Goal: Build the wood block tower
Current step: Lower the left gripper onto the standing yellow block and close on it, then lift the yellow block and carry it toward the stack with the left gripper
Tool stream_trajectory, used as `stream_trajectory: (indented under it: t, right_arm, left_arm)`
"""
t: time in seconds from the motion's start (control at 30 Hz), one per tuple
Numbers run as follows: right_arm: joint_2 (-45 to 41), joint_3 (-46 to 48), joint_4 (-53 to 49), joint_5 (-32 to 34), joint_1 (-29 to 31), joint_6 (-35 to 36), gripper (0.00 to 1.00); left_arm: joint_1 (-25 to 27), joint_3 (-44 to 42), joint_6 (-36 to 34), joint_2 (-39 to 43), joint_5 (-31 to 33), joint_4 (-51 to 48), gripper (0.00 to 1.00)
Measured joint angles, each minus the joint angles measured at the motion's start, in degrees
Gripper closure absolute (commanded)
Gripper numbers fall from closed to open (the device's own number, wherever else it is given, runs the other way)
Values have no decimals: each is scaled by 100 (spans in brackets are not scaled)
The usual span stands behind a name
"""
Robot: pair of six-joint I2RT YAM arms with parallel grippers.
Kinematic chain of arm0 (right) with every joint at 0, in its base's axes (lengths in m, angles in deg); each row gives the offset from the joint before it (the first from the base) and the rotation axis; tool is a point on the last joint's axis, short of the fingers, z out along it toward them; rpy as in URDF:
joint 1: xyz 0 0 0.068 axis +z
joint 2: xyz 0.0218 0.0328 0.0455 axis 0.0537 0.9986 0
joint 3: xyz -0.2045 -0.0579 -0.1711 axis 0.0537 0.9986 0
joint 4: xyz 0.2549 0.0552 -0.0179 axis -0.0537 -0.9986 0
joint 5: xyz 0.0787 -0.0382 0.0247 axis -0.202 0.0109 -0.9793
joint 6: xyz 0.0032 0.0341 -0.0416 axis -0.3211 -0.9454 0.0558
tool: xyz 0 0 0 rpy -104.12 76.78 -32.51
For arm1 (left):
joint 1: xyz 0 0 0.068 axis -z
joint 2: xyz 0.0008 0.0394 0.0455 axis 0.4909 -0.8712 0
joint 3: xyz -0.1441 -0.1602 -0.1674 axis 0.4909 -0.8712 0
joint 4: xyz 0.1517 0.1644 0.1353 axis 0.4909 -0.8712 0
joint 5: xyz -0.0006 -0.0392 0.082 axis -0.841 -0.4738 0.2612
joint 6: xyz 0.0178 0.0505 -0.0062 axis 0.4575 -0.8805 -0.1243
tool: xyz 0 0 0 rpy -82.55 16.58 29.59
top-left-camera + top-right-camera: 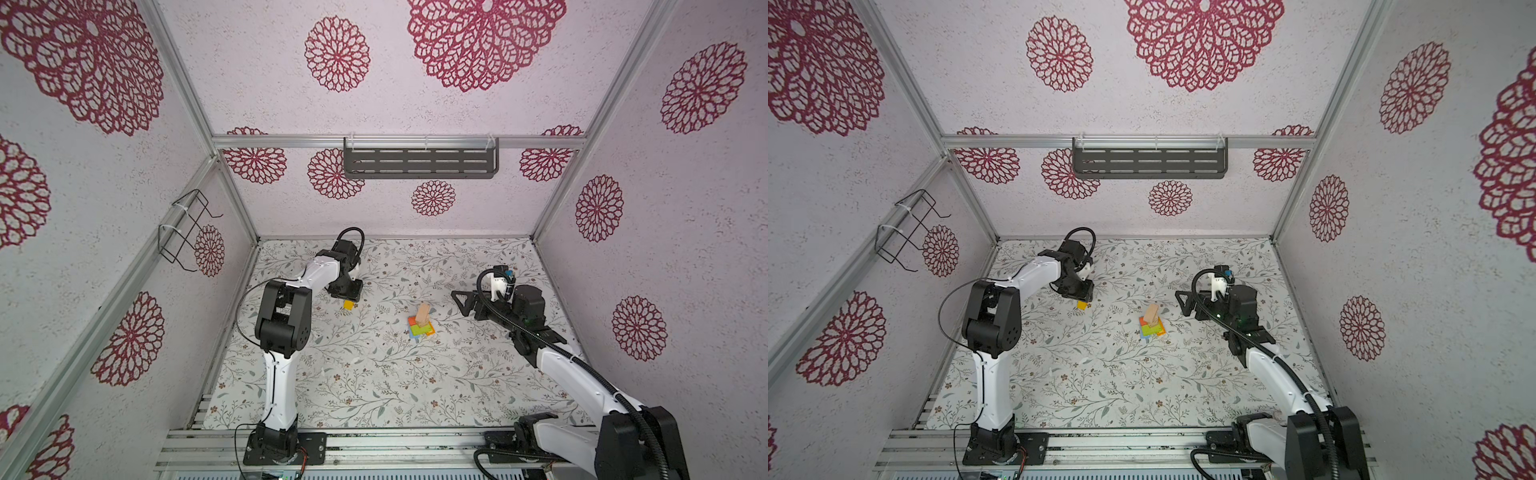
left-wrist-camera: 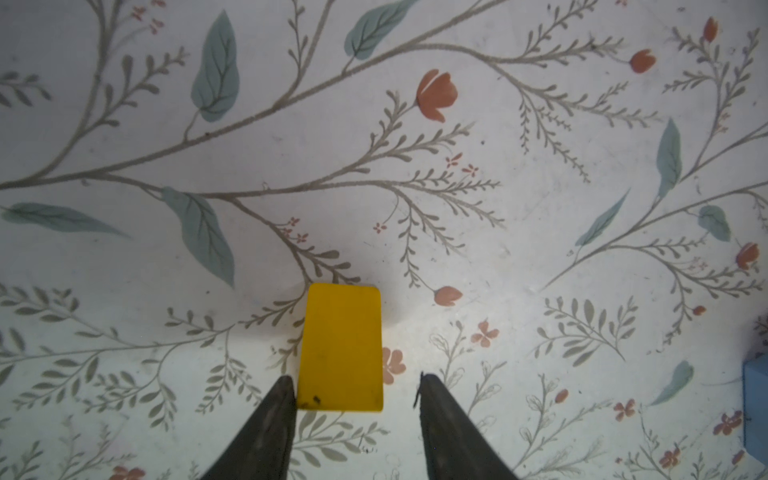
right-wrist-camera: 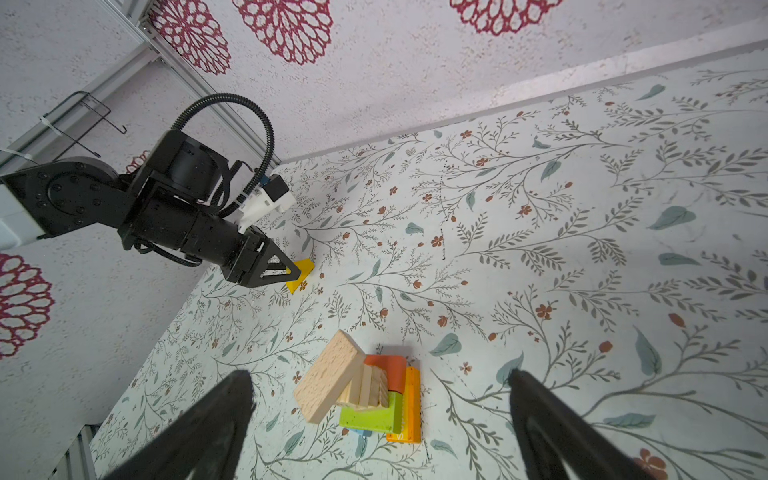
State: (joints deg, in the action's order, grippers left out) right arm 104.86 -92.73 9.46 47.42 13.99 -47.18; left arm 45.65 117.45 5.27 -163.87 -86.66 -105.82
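Two arms reach over the floral mat [image 1: 374, 374], one from each side. In the top left view the wood block tower [image 1: 422, 322] [image 1: 1152, 322] stands just right of the frame's centre. The yellow block [image 1: 349, 305] [image 1: 1082, 305] lies alone on the mat to its left, well apart from it.

In the left wrist view the left gripper [image 2: 355, 377] points down at the yellow block [image 2: 340, 345] from the lower edge of the frame. Its jaws are apart and straddle the block's near end. The finger [image 2: 278, 415] left of the block touches its edge, while the other finger [image 2: 444, 419] stands clear of it with bare mat between. The block lies flat on the mat, not clamped.

The right gripper [image 1: 459, 303] hangs to the right of the tower in a top view, its jaws spread wide and holding nothing. In the right wrist view its two dark fingers [image 3: 216, 419] rise from the lower edge, and the tower [image 3: 365, 390] stands beyond them in the lower middle of the frame. There a tan block [image 3: 328, 380] sits tilted on top, resting on smaller tan pieces [image 3: 368, 388]. Below lie a red piece [image 3: 392, 370], a lime-green piece [image 3: 370, 415] and an orange piece [image 3: 409, 403], with a sliver of blue [image 3: 361, 432] at the bottom.
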Motion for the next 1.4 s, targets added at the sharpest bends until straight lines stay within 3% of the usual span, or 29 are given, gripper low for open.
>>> stream_trajectory:
  t: [0.17,0.57,1.4]
  right_arm:
    - [0,2,11,0,-4,-7,1]
    - [0,4,35,0,-11,-11,1]
    - [234,81,-9,120,-24,-223,1]
  left_arm:
    - [0,0,0,-55,13,-70,51]
    - [0,15,0,-79,66,-118,71]
    - [0,398,39,238,72,-730,72]
